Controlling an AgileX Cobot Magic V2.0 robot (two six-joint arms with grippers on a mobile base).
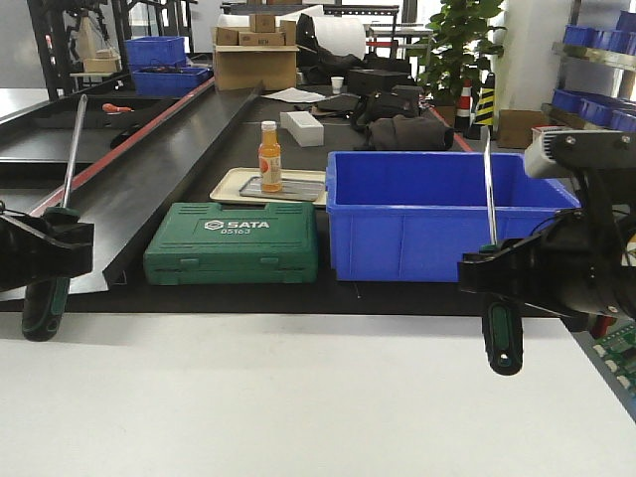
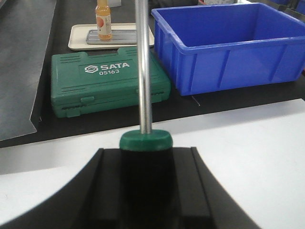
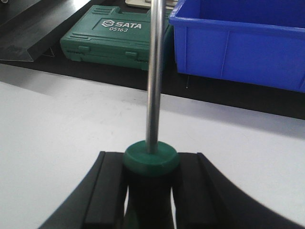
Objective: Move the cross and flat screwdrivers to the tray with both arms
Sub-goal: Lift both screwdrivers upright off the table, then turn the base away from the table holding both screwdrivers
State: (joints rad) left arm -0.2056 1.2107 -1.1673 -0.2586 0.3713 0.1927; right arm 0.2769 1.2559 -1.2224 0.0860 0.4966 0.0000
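Okay, my left gripper (image 1: 55, 248) clamps the left screwdriver (image 1: 75, 149), shaft up, handle hanging above the white table (image 1: 298, 417). Green case (image 1: 234, 243) and blue bin (image 1: 427, 224) sit further back. My right gripper (image 1: 497, 273) clamps the right screwdriver (image 1: 503, 343), upright too, above the table.

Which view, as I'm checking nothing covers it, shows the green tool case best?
The exterior front view: the tool case shows whole and unblocked. In each wrist view the held screwdriver crosses in front of it.
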